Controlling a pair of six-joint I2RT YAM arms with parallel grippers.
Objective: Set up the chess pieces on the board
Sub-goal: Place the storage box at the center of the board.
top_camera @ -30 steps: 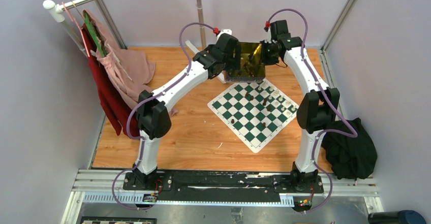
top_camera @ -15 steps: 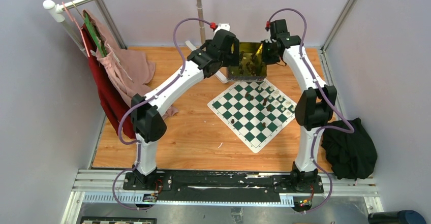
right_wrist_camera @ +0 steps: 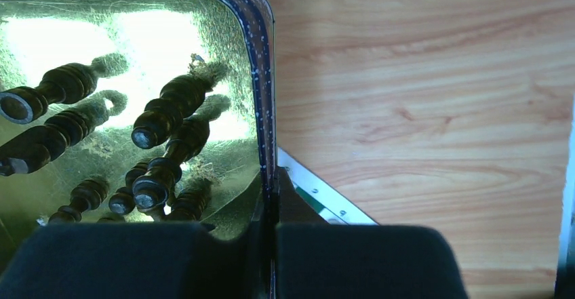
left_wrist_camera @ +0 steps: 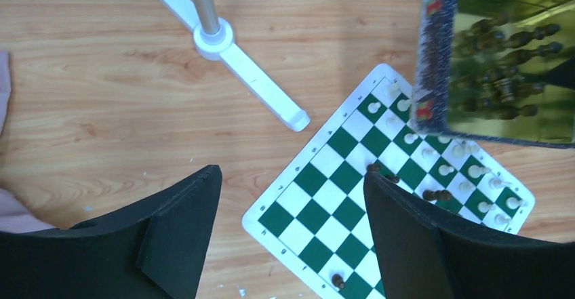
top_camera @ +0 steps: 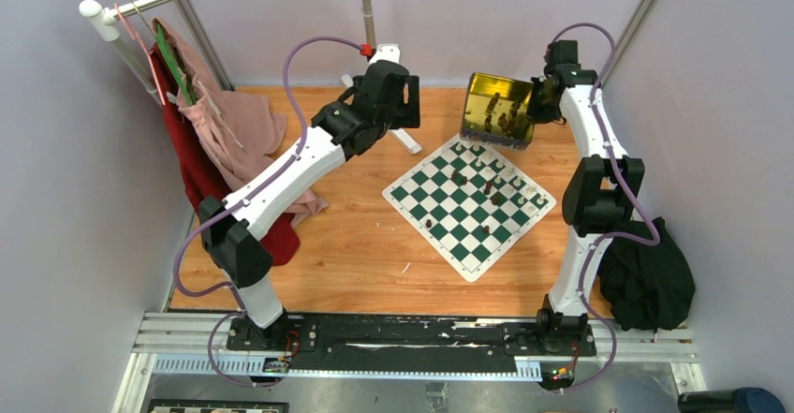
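Looking down from the top camera, I saw the right gripper [top_camera: 537, 104] holding the tin [top_camera: 482, 90] by its right wall. It was lifted and tipped above the far corner of the board [top_camera: 448, 216], which I took as a way to bring the dark pieces [top_camera: 501, 118] inside it over the squares. The right arm stood tall, elbow high, forearm reaching back toward the tin. White pieces [top_camera: 513, 184] lined the board's far right edge and a few dark ones stood scattered mid-board, so the setup looked only partly done. The left arm stretched long across the table [top_camera: 356, 244], and the left gripper [top_camera: 398, 99] sat near the stand [top_camera: 407, 141], apart from tin and board, presumably to stay out of the way. From the left wrist, the left gripper [left_wrist_camera: 291, 231] gaped wide with nothing between its fingers. It hung over bare wood beside the board [left_wrist_camera: 324, 194], with the tin [left_wrist_camera: 427, 55] at upper right covering part of the board's far right edge. From the right wrist, the right gripper [right_wrist_camera: 270, 238] was pinched tight on the tin's rim [right_wrist_camera: 263, 95], one finger inside and one outside. The dark pieces [right_wrist_camera: 169, 106] lay jumbled on the gold floor, bases toward the lens. A sliver of board [right_wrist_camera: 319, 194] showed beneath.
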